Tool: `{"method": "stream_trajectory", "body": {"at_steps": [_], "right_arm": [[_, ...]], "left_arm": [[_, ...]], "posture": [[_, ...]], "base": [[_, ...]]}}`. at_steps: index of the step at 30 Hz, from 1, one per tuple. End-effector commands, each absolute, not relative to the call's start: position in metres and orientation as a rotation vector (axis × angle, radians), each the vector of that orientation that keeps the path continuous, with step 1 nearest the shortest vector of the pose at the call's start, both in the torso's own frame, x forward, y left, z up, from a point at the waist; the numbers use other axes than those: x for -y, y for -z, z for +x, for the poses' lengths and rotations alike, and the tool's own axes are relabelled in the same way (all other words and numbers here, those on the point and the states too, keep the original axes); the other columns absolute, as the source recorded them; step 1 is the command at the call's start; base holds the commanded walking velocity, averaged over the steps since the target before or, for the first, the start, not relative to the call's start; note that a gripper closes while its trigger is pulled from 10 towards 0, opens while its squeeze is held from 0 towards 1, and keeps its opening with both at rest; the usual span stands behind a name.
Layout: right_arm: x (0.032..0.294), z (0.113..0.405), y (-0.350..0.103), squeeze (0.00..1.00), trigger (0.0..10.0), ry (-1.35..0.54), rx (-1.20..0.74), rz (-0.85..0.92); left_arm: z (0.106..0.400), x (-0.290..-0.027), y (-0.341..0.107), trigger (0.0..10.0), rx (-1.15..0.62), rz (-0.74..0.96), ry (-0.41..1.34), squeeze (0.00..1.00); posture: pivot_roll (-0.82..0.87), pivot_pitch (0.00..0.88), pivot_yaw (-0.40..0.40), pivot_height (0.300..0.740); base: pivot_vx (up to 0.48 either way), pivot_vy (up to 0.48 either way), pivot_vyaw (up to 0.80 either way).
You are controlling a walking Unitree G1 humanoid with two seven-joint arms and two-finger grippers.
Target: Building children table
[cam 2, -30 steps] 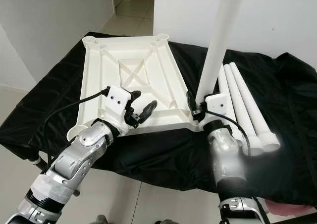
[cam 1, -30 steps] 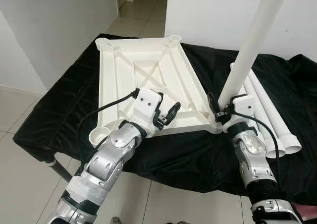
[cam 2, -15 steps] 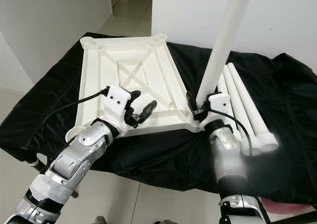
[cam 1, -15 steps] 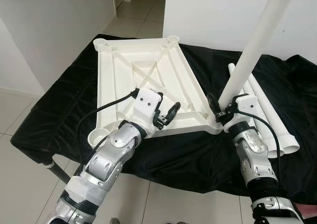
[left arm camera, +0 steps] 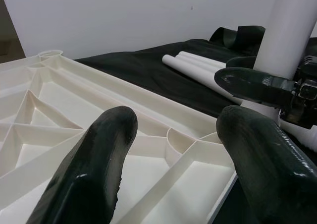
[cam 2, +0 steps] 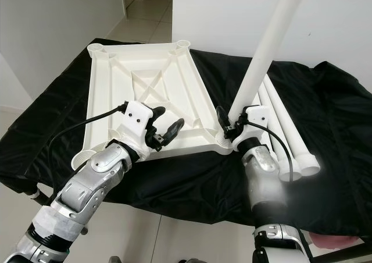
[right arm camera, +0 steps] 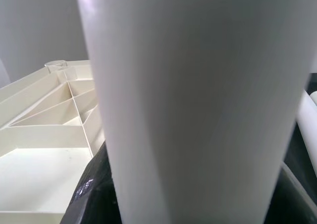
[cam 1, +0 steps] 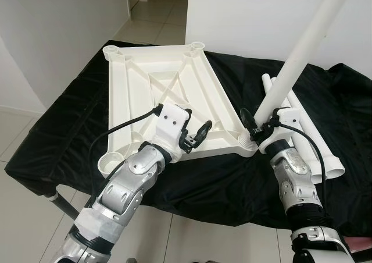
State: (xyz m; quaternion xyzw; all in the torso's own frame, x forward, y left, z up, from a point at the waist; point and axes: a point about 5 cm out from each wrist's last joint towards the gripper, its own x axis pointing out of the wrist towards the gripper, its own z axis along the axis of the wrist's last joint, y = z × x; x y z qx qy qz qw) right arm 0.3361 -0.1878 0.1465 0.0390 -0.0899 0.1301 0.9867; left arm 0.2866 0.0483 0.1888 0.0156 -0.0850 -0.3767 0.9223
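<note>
The black-draped desk [cam 1: 70, 129] carries the white tabletop [cam 1: 168, 88], lying upside down with its ribs up, reaching from the far left corner towards the near edge. My right pincer [cam 1: 260, 127] is clamped on a white leg [cam 1: 296, 56], which stands tilted at the tabletop's near right corner socket [cam 1: 247, 142]. Spare legs [cam 1: 317, 152] lie along the desk's right side (side by side). My left pincer [cam 1: 196, 136] hovers spread wide over the tabletop's near edge, gripping nothing.
</note>
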Motion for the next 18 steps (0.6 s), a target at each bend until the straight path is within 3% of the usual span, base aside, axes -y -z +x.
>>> {"method": "stream_trajectory", "body": {"at_steps": [1,10,18], "right_arm": [[0.183,0.326,-0.099,0.00,10.0,-0.242,-0.050,0.130],[0.174,0.321,-0.103,0.00,10.0,-0.238,0.010,0.105],[0.148,0.319,-0.117,0.00,10.0,0.013,0.058,0.130]], "left_arm": [[0.279,-0.043,-0.184,10.0,0.153,0.049,0.921,0.00],[0.277,-0.043,-0.185,10.0,0.151,0.041,0.924,0.00],[0.276,-0.041,-0.185,10.0,0.151,0.026,0.930,0.00]], "posture": [[0.00,0.118,-0.010,0.740],[0.00,0.122,-0.017,0.740],[0.00,0.119,-0.029,0.740]], "base": [[0.000,0.000,0.00],[0.000,0.000,0.00],[0.000,0.000,0.00]]}}
